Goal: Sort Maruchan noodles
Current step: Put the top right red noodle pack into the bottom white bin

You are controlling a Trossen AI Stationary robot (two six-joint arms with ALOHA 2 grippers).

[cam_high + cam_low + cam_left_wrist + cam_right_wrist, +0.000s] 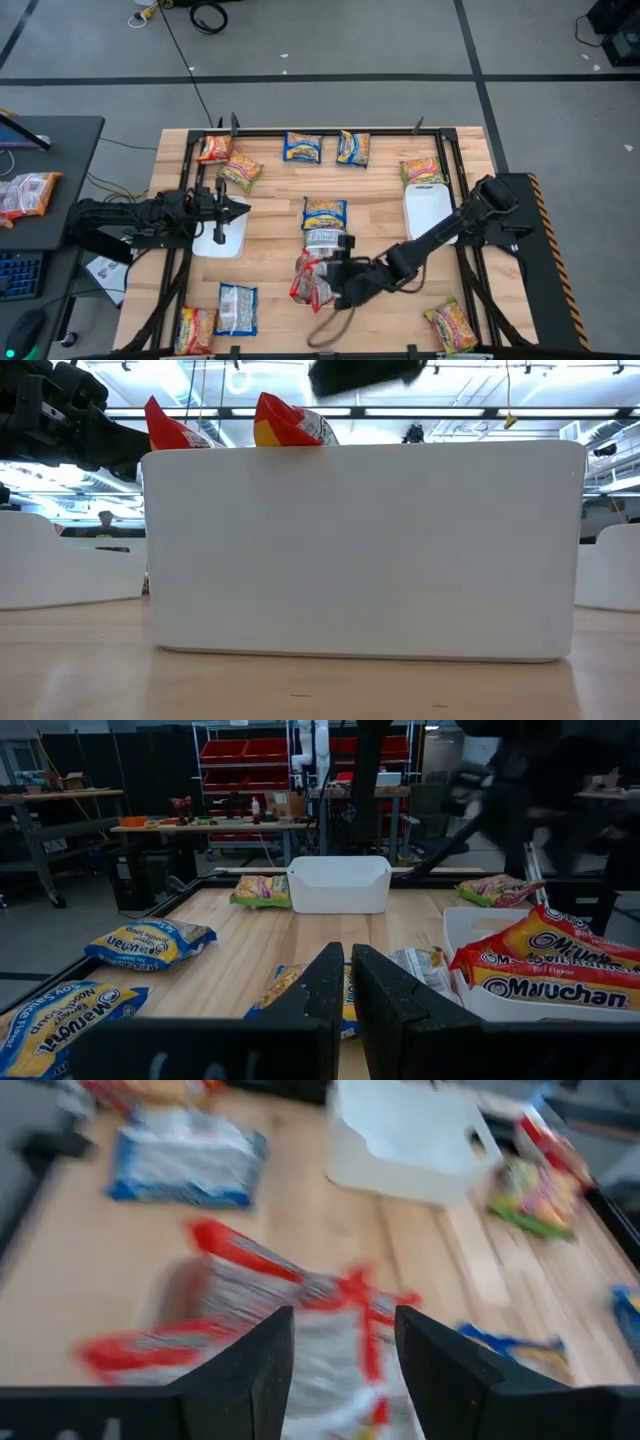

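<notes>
Red-and-silver Maruchan packets (310, 280) lie heaped in a white tray near the table's near edge, and their tops (290, 422) poke over its rim. My right gripper (332, 285) hovers over this heap. It is open, with the packets (300, 1310) showing between its fingers. Blue-and-yellow packets (302, 147) (324, 212) and yellow-orange-green ones (240, 172) (422, 170) lie flat on the wood. My left gripper (228, 210) is shut above the left white tray (222, 240).
A third white tray (428, 212) stands at the right. More packets lie at the near corners (195, 330) (452, 325), with a silver one (237, 308) beside them and a red one (213, 148) at the far left. A black frame (330, 130) edges the table.
</notes>
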